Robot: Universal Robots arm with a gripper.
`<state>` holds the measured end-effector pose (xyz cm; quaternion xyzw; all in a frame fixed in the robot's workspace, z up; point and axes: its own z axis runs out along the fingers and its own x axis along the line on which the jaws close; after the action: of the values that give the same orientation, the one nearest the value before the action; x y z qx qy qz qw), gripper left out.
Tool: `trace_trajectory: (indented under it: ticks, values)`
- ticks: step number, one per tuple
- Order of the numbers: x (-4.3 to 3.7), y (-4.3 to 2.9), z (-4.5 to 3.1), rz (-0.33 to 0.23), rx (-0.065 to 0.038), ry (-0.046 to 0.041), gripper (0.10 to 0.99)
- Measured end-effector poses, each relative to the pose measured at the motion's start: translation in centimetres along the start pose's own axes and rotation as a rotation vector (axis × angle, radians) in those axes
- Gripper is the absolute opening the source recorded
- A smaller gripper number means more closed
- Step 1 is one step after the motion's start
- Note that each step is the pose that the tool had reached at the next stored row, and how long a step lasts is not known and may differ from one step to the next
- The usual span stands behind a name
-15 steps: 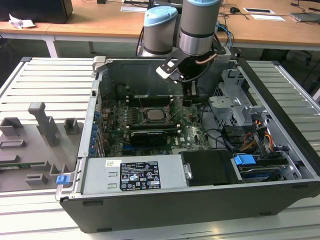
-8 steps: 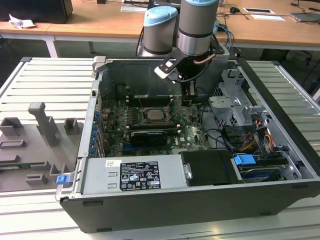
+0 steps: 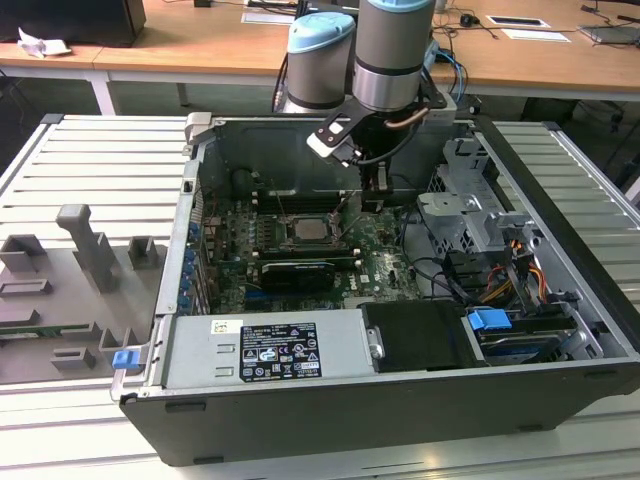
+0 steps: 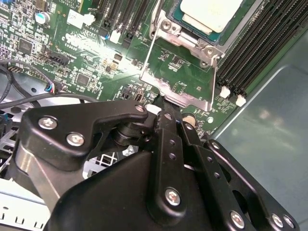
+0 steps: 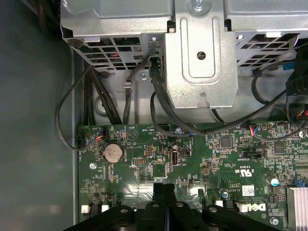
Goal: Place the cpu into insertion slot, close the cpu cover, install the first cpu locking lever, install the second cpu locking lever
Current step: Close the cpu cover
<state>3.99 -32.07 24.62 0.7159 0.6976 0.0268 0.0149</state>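
Observation:
The cpu [image 3: 305,232] lies flat in its socket on the motherboard, its silvery top [image 4: 211,12] bare. The cpu cover [image 4: 192,102], a thin silvery frame, stands raised off the socket on the gripper's side, and green board shows through its square opening. My gripper [image 4: 162,103] is shut, with its black fingertips right at the cover's free edge. In the exterior view the gripper [image 3: 372,200] hangs inside the open case to the exterior view's right of the socket. In the first wrist view the closed gripper [image 5: 162,185] sits just above the board. Thin wire levers rise beside the socket.
A metal drive cage [image 3: 470,210] and cables [image 3: 440,270] crowd the exterior view's right of the case. A black card [image 3: 297,272] sits in front of the socket, with the power supply [image 3: 265,350] nearer still. Memory slots [image 4: 250,53] flank the socket. Grey fixtures [image 3: 85,250] stand outside.

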Motion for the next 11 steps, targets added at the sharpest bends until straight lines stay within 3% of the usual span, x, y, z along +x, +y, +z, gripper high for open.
trace_trajectory:
  ticks: [11]
  values:
    - [-0.01,-0.35,-0.02,0.0,0.0,0.0001,0.106]
